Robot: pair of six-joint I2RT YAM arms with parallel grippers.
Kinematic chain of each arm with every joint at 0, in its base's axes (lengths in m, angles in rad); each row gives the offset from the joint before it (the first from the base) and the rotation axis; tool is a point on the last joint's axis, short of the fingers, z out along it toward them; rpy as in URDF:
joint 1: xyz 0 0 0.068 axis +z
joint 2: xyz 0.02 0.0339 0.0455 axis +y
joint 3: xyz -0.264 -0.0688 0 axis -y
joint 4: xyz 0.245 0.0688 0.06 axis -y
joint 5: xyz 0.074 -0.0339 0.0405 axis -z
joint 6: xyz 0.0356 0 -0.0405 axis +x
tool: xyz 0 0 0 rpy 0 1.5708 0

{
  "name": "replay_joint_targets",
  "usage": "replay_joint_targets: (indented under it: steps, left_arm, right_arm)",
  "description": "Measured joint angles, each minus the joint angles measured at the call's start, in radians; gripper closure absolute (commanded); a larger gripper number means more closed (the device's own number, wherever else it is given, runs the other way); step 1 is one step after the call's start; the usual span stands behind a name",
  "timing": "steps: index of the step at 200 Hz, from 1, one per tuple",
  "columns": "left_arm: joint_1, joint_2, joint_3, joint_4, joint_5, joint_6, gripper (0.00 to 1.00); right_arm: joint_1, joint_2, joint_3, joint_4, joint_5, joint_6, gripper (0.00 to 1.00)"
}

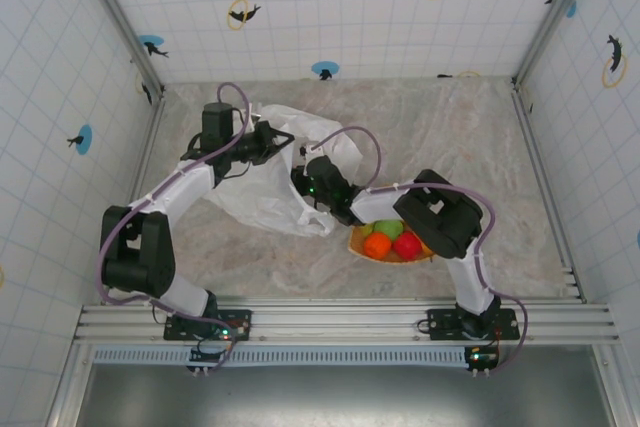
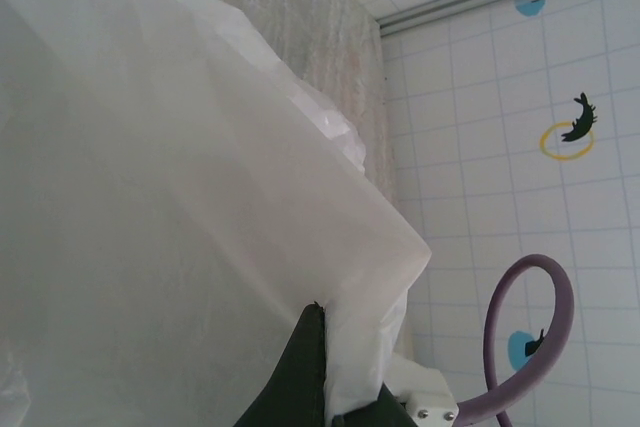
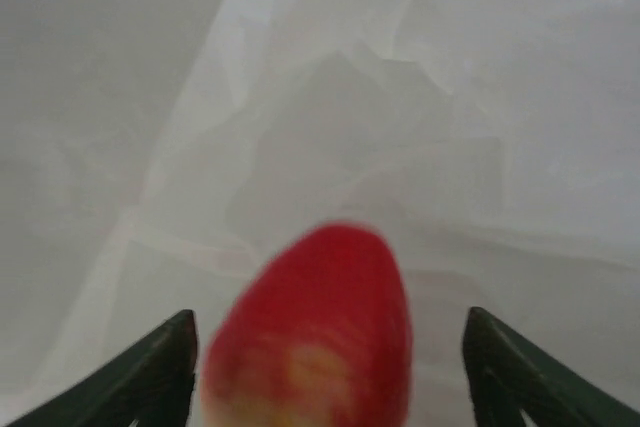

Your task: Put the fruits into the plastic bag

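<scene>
Now right tool (image 3: 330, 322) agape astride red fruit (image 3: 310, 347), plastic bag (image 3: 400, 97) ahead; left tool (image 2: 340, 387) tight on bag.

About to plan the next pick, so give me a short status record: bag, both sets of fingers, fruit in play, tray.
bag: plastic bag, crumpled on the table
left: left fingers shut on the bag's edge
right: right fingers open, at the bag's mouth
in play: red fruit between the right fingers, blurred, bag film behind it
tray: orange tray beside the bag, partly under the right arm
on tray: orange fruit, second red fruit, green fruit; others may be hidden
</scene>
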Motion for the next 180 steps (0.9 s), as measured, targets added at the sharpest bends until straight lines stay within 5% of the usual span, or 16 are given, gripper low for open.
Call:
replay_joint_targets:
  steps: [37,78,180]
  left_arm:
    - [0.000,0.011,0.000,-0.001,0.001,0.004,1.00]
    - [0.000,0.024,0.006,-0.041,0.004,0.056,1.00]
    - [0.000,0.035,0.028,-0.157,-0.042,0.268,1.00]
  right_arm:
    - [-0.038,-0.048,-0.033,-0.017,-0.072,-0.002,0.17]
    - [-0.061,-0.213,-0.107,-0.095,-0.089,-0.072,0.21]
    - [-0.063,-0.628,-0.195,-0.607,-0.009,-0.406,0.20]
